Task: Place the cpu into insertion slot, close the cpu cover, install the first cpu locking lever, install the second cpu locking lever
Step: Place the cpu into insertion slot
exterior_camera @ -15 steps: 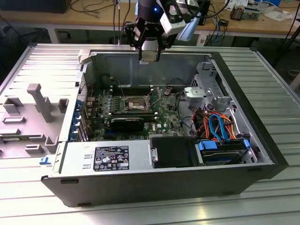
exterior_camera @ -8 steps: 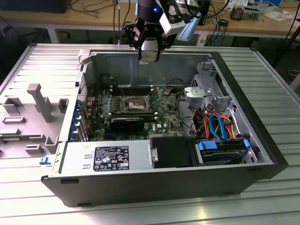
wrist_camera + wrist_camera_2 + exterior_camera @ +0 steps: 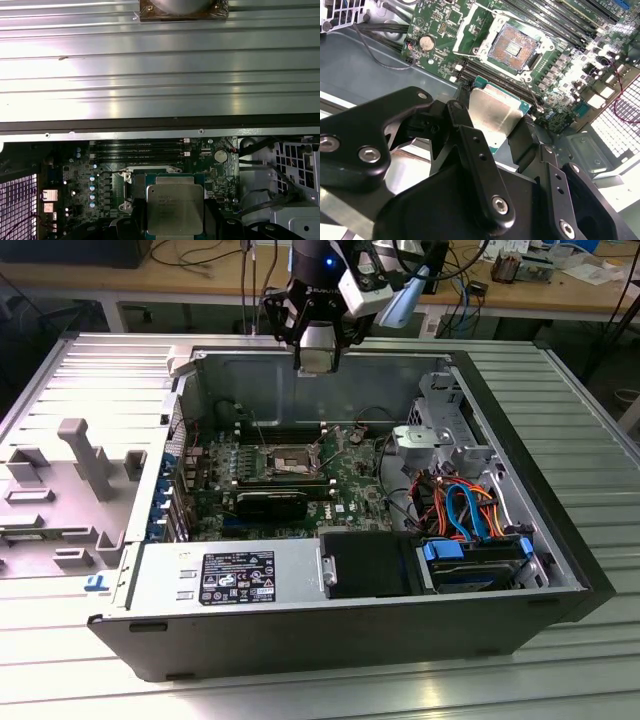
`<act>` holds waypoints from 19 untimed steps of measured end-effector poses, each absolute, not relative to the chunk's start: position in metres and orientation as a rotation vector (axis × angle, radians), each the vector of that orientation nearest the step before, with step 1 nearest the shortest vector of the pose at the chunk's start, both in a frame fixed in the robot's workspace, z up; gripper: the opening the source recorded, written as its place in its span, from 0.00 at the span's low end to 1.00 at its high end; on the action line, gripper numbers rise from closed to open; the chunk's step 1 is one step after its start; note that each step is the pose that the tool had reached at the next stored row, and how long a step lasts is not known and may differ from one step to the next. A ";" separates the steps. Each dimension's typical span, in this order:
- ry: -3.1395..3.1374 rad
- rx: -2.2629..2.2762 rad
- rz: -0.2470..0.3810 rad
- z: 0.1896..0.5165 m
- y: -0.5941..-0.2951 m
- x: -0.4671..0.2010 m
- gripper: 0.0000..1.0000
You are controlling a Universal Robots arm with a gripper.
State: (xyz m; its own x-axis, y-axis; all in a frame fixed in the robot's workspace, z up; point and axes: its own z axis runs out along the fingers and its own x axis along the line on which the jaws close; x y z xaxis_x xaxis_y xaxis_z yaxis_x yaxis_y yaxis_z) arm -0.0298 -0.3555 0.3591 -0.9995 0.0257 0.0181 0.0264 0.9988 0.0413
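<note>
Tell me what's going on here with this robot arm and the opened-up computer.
The arm's gripper is clamped on the cpu, a flat square chip with a dull metal top, and holds it in the air above the open computer case. Below it on the green motherboard, the insertion slot is empty, with its contact grid exposed. The chip has not yet been set into the slot.

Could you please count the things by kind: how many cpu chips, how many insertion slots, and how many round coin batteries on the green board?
cpu: 1
insertion slot: 1
coin battery: 1
Total: 3
</note>
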 end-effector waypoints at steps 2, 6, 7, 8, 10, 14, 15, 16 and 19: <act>-3.123 -0.040 -0.065 0.359 -0.356 -0.030 0.55; -3.123 -0.041 -0.065 0.359 -0.356 -0.030 0.55; -3.123 -0.041 -0.065 0.359 -0.356 -0.030 0.55; -3.123 -0.041 -0.065 0.359 -0.356 -0.030 0.55; -3.123 -0.041 -0.065 0.358 -0.356 -0.031 0.55; -3.123 -0.040 -0.065 0.358 -0.356 -0.031 0.55; -3.123 -0.041 -0.065 0.358 -0.356 -0.031 0.55; -3.123 -0.041 -0.065 0.358 -0.356 -0.031 0.55; -3.123 -0.041 -0.065 0.358 -0.356 -0.032 0.55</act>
